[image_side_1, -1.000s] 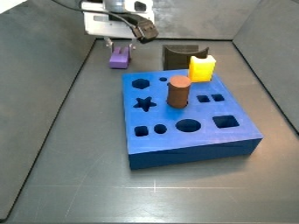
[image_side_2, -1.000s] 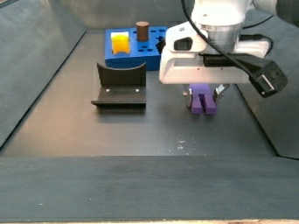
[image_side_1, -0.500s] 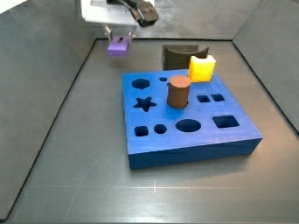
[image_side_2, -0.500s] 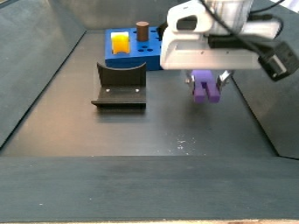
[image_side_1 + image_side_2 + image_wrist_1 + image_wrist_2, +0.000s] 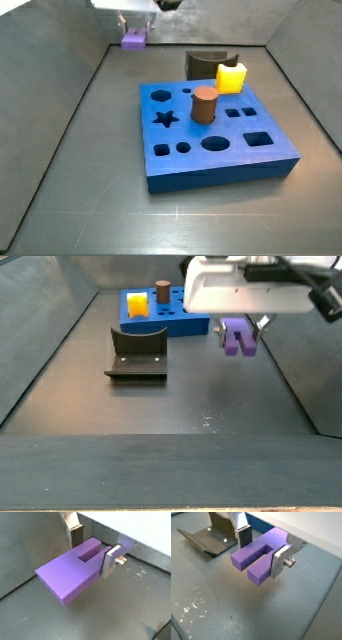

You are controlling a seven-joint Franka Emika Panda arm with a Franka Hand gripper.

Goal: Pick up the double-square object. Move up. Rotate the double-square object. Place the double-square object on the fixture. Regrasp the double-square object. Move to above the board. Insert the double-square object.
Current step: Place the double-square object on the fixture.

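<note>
The purple double-square object (image 5: 72,573) (image 5: 261,559) hangs clear above the dark floor, and my gripper (image 5: 92,549) (image 5: 261,546) is shut on it, one silver finger on each side of its slotted end. In both side views the double-square object (image 5: 135,41) (image 5: 241,337) is high up, under the gripper (image 5: 242,322), whose body is cut off by the frame edge. The dark fixture (image 5: 136,354) (image 5: 207,63) (image 5: 208,538) stands on the floor beside the blue board (image 5: 214,138) (image 5: 171,324).
A yellow block (image 5: 231,77) (image 5: 138,303) and a brown cylinder (image 5: 205,103) (image 5: 162,293) stand in the board. Grey walls enclose the floor on all sides.
My gripper has risen steadily with the double-square object, lifting it off the floor and up toward the top of both side views.
</note>
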